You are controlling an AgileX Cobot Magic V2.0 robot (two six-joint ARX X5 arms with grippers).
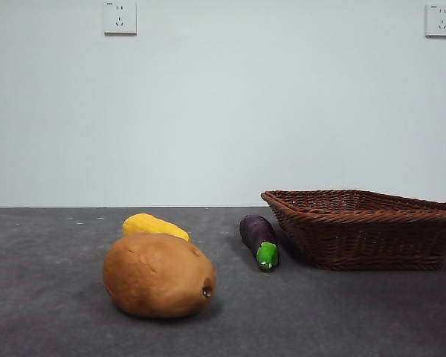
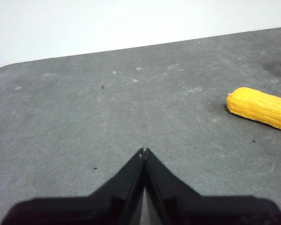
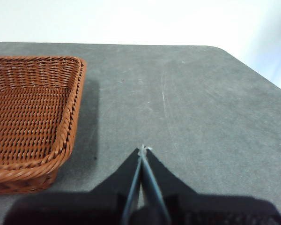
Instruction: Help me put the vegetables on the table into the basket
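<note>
basket [image 1: 372, 230] open above, eggplant [image 1: 259, 239] near its side

- One brown potato [image 1: 159, 275], in the lower left of the front view.
- One yellow lumpy vegetable [image 1: 154, 225], just behind the potato in the front view; the same one shows at the right edge of the left wrist view [image 2: 261, 108].
- One purple eggplant [image 1: 259, 239] with a green cap, near the centre of the front view.
- One wicker basket [image 1: 372, 230], at the right of the front view.
- One grey table [image 1: 52, 297] across the lower part of the frame.
- Two white wall sockets: one [image 1: 120, 17] at upper left, one [image 1: 441, 20] at upper right.
- Two grippers, one per wrist view: the left gripper [image 2: 144, 151] and the right gripper [image 3: 143, 149], each with two black jaws pressed together.
</note>
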